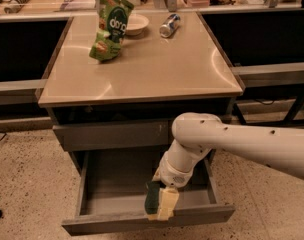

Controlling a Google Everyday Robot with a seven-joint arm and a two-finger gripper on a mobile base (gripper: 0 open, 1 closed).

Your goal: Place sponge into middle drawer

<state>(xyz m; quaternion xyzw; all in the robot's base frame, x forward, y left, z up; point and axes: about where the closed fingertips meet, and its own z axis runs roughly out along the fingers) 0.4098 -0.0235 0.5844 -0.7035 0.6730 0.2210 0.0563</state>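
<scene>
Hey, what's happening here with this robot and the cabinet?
The robot's arm reaches down toward the open middle drawer, its gripper shut on the sponge near the drawer's front wall. The sponge is not yet released. A green snack bag, a small bowl and a can sit on the cabinet top.
</scene>
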